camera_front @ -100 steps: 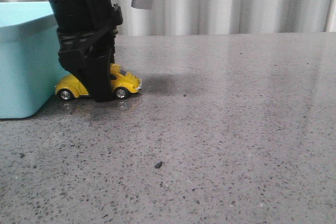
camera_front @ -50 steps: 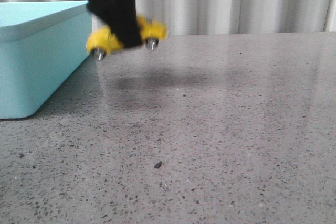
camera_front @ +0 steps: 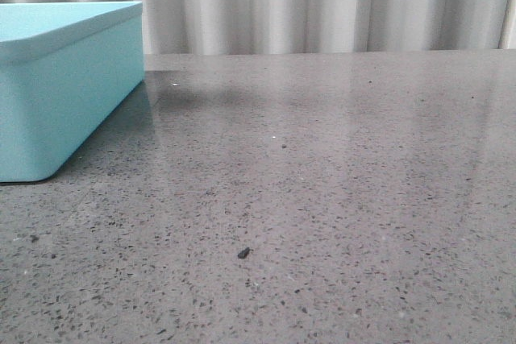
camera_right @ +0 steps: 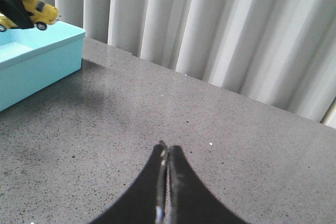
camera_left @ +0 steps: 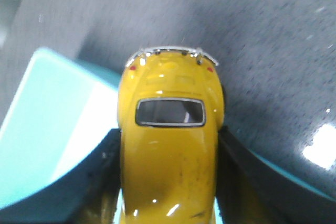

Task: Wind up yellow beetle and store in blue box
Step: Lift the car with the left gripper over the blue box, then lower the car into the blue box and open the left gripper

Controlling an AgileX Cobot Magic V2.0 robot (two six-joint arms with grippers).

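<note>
The yellow beetle (camera_left: 168,150) is held clamped between the left gripper (camera_left: 168,182) fingers above the blue box (camera_front: 68,86) rim, so release inside is judged next, while the right gripper (camera_right: 166,153) is kept closed on nothing.

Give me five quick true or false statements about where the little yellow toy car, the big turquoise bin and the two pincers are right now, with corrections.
1. The glossy yellow toy beetle car is held in the left pincer. True.
2. The car rests on the grey speckled table. False: it is held in the air above the large turquoise plastic bin.
3. The right pincer is shut and empty. True.
4. The car lies inside the bin. False: it is above the rim.
5. The bin stands on the table. True.
</note>
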